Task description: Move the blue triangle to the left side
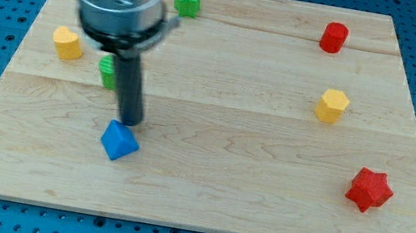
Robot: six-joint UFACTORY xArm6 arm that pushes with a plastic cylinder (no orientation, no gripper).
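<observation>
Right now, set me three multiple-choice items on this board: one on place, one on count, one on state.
1. Where is my tip relative to the blue triangle?
A. far to the view's right
B. just above it, at its top edge
C. below it

2. How many red blocks are there?
A. two
B. one
C. four

3. The green block beside the rod is:
A. fully visible
B. stacked on another
C. partly hidden

Answers: 1 B, the rod ends at the triangle's top edge. 2 A, red cylinder and red star. 3 C, the rod covers its right part.
</observation>
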